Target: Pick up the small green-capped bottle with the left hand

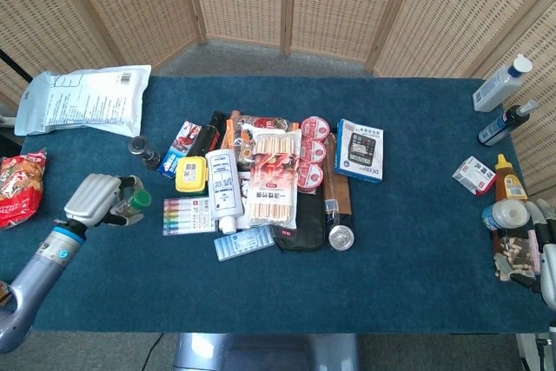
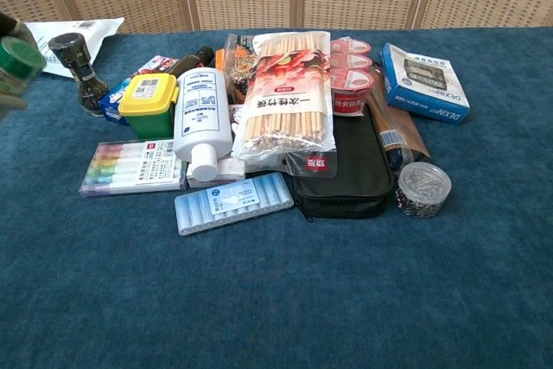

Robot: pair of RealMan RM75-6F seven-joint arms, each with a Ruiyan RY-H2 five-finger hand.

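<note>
The small green-capped bottle [image 1: 135, 201] is off the cloth, gripped by my left hand [image 1: 94, 197], left of the pile. In the chest view its green cap [image 2: 19, 54] shows at the far left edge, raised and blurred, with most of the hand cut off. The bottle's body is mostly hidden by the fingers. Only a sliver of my right hand [image 1: 545, 254] shows at the right edge of the head view, beside some small bottles; how its fingers lie is hidden.
Right of the held bottle lie a marker pack [image 1: 189, 215], a yellow-lidded box [image 1: 189, 175] and a dark grinder [image 1: 143, 152]. A white bottle [image 1: 223, 188] and chopstick pack [image 1: 274, 175] fill the middle. A red snack bag [image 1: 19, 187] sits at the left edge.
</note>
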